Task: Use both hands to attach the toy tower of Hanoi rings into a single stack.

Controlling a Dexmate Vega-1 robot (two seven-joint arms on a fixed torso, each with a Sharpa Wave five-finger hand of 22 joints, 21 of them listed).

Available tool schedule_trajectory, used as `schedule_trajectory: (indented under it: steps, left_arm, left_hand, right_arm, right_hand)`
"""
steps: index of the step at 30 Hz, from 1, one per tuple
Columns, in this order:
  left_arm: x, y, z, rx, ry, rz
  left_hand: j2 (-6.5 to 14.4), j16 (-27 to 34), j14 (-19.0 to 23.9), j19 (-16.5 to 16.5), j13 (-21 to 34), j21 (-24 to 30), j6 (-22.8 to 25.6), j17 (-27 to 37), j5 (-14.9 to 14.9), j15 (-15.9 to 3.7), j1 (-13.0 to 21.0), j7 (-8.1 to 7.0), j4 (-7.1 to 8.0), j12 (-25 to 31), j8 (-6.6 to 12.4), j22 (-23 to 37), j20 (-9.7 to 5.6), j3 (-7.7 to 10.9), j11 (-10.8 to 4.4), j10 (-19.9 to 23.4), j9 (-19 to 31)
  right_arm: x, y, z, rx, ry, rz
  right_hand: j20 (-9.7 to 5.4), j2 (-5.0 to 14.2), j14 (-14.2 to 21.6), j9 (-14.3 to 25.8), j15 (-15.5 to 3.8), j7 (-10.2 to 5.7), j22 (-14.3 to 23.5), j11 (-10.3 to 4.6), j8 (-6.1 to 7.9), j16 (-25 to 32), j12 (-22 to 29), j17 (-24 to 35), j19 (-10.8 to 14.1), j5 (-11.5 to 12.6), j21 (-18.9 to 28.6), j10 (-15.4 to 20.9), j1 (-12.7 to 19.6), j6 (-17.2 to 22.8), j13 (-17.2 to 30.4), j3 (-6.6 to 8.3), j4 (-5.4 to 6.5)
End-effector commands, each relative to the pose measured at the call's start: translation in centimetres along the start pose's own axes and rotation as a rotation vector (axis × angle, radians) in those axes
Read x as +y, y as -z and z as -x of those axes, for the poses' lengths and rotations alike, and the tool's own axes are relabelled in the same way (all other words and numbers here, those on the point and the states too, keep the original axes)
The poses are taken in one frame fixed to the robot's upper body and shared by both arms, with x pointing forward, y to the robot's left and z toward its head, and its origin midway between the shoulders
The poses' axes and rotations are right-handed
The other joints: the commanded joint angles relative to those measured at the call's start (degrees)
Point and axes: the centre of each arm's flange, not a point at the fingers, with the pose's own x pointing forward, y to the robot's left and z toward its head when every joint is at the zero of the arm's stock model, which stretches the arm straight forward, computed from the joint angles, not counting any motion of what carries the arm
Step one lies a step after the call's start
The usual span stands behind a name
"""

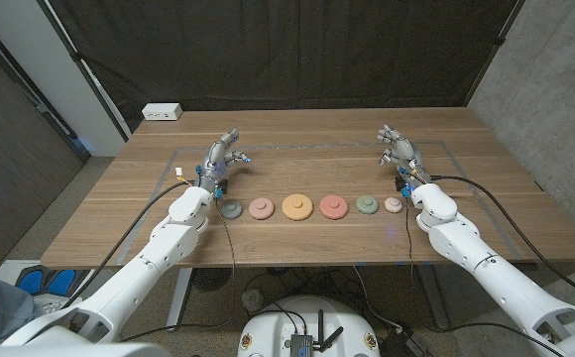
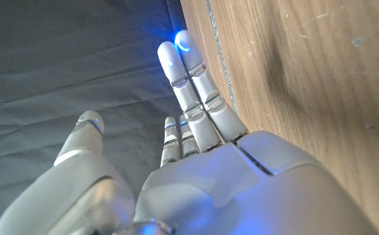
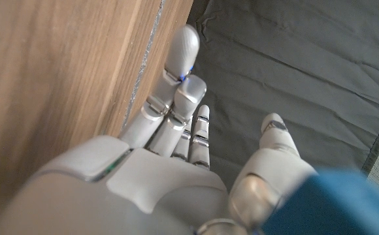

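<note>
Rings in a row on table, unstacked.
Flanked by left hand and right hand, both empty, fingers apart; rings seen from head view, wrist views showing fingers and wood.

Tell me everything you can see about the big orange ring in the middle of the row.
The orange ring is a flat round disc, the widest of the six in the row, with a slightly raised centre. It looks matte, perhaps wood or plastic. It lies flat on the table, near the row's middle, between a pink ring and a red ring, apart from both. Nothing touches it; neither hand is near it.
</note>
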Motion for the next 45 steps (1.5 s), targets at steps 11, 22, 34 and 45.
schedule_trajectory:
  steps: [11,22,34,45]
  left_arm:
    - [0.0,-0.6,-0.1,-0.015,0.002,-0.077]
    - [0.2,-1.0,-0.1,-0.025,-0.021,-0.149]
    - [0.2,-1.0,-0.4,-0.024,0.004,-0.166]
    - [0.6,-1.3,-0.1,-0.037,-0.006,-0.228]
  left_hand:
    - [0.39,1.35,-1.46,-1.61,1.42,0.81,0.96,0.28,1.54,-2.96,7.61,1.17,-0.94,0.80,-0.30,-0.28,-0.21,1.81,-0.55,1.79,0.32]
    - [-3.12,4.41,-1.22,-1.47,3.53,2.24,-0.92,1.10,2.69,-3.12,17.75,1.64,-1.09,1.40,-0.73,-0.46,-2.62,2.19,-1.01,1.99,0.58]
    - [-4.79,5.61,-2.55,-3.60,4.81,2.79,-2.65,1.14,2.95,-3.08,22.02,1.71,-0.59,1.04,-1.01,-0.02,-1.80,1.01,-0.44,0.31,0.74]
    - [-3.76,6.07,-3.73,-4.23,5.55,3.36,-2.72,0.89,3.44,-3.06,24.53,1.63,-0.18,1.17,-0.68,0.00,-1.10,0.72,-0.28,0.13,0.86]
  right_arm:
    - [0.1,-0.5,0.5,-0.007,0.029,0.118]
    - [0.2,-1.1,0.6,-0.003,0.044,0.199]
    - [0.5,-1.6,0.7,0.004,0.062,0.282]
    - [1.2,-2.1,1.0,-0.016,0.062,0.380]
  right_hand:
    - [0.12,-1.51,-3.91,0.17,-0.05,-0.10,0.01,-2.25,-1.06,4.31,0.42,-0.28,-1.01,2.93,-0.23,0.19,8.54,-1.26,2.95,4.56,-0.79]
    - [0.12,-5.45,-5.92,0.34,-0.12,-0.57,-0.68,-3.84,-2.02,6.35,-0.04,-0.71,-2.32,3.67,-0.50,-1.76,15.46,-3.73,5.13,6.11,-0.76]
    - [0.20,-7.78,-8.38,0.51,-0.14,-0.86,-1.20,-3.85,-2.80,5.96,-0.63,-1.92,-3.57,3.08,-0.68,-4.08,20.84,-6.64,6.55,6.57,-0.59]
    - [0.35,-7.67,-9.26,0.74,-0.08,-0.66,-1.60,-2.98,-1.80,4.93,-0.23,-2.36,-4.58,1.76,-0.50,-3.76,20.33,-5.31,7.84,5.65,1.21]
